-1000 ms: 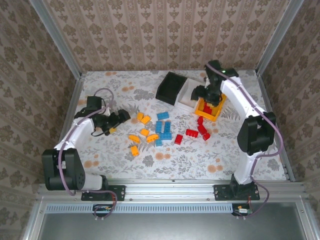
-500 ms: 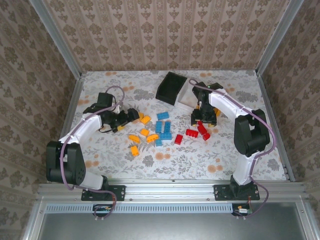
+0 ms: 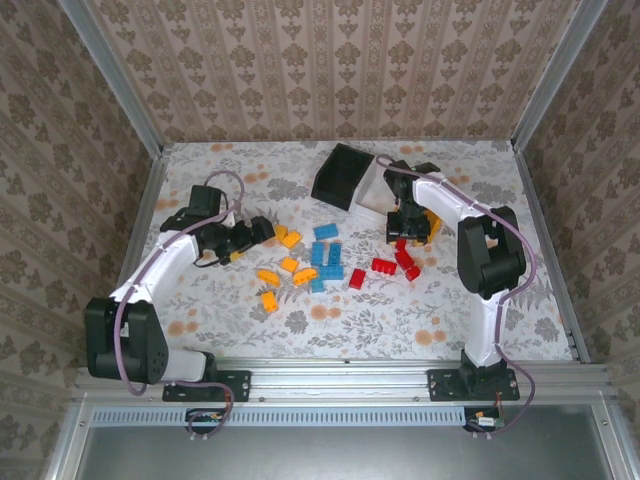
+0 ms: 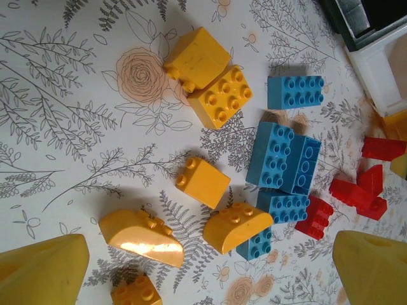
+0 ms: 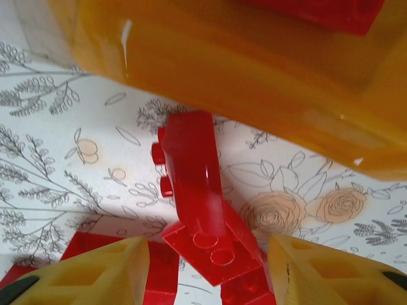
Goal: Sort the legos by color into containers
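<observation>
A flat red brick [image 5: 219,255] lies between the fingertips of the right gripper [image 5: 208,243]. The jaws are half open with a sliver of gap on each side, and nothing is clamped yet. A curved red brick [image 5: 193,166] sits just ahead of the fingertips with its near end against the flat one. Beyond it is the wall of the orange bin [image 5: 222,70], which has red [image 5: 318,9] inside.

To do this well, I'd centre the jaws on the flat brick's straight sides and close squarely. Lift straight up so the curved brick isn't dragged along, then clear the bin wall before letting go.

The left gripper [image 4: 210,254] is wide open and holds nothing. It hangs over the yellow bricks [image 4: 219,95], with the blue bricks [image 4: 270,155] ahead and to one side of its fingers.

Counts:
- **Yellow:** six on the table [image 3: 230,310].
- **Blue:** five.
- **Red:** about five loose, but they overlap, so that is rough. How many are in the bin cannot be told.
- **Bins:** three. The black bin [image 3: 340,172] and white bin [image 3: 377,192] stand beside the orange one, beyond the right gripper.
</observation>
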`<state>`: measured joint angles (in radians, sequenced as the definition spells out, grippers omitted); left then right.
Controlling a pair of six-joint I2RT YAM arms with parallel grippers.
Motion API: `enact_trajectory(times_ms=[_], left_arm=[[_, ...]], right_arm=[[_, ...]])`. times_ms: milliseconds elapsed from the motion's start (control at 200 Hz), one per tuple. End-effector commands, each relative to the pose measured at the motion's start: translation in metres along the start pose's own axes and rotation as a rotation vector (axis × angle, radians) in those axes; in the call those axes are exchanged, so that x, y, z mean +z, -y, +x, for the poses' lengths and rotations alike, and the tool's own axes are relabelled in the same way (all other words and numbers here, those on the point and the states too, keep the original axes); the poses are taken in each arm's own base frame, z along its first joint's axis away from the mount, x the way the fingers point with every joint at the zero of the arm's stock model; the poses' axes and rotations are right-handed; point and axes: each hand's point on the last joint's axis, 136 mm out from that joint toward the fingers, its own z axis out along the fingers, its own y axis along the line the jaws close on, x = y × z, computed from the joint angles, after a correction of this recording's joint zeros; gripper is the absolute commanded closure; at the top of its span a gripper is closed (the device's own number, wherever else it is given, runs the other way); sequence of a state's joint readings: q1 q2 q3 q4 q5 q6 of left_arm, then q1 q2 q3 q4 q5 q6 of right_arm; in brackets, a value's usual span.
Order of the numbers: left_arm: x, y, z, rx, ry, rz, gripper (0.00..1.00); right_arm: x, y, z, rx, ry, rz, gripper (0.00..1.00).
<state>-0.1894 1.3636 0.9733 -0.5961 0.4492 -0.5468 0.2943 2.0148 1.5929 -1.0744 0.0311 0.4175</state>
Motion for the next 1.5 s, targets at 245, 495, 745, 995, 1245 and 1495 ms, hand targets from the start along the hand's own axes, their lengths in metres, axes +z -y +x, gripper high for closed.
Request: enact_trajectory(times_ms=[245, 495, 745, 995, 1245, 1495], left_arm=[[-0.01, -0.004, 0.002, -0.017, 0.005, -0.027, 0.0], [-0.009, -0.008, 0.003, -0.03, 0.006, -0.029, 0.0], [-0.008, -0.009, 0.002, -0.037, 0.009, -0.028, 0.0], [-0.007, -0.01, 0.003, -0.042, 0.013, -0.025, 0.0], [-0.006, -0.012, 0.003, -0.05, 0.012, -0.026, 0.0], [-0.004, -0.012, 0.002, -0.055, 0.015, -0.023, 0.0]], right_arm=[[0.015, 0.001, -0.016, -0.021, -0.012, 0.034, 0.49], [0.021, 0.003, -0.021, -0.019, -0.019, 0.041, 0.52], [0.021, 0.003, -0.027, -0.014, -0.015, 0.042, 0.57], [0.018, 0.002, -0.03, -0.012, -0.007, 0.039, 0.72], [0.001, 0.002, -0.033, -0.002, 0.019, 0.026, 0.76], [-0.046, 0.0, -0.045, 0.034, 0.102, -0.042, 0.76]])
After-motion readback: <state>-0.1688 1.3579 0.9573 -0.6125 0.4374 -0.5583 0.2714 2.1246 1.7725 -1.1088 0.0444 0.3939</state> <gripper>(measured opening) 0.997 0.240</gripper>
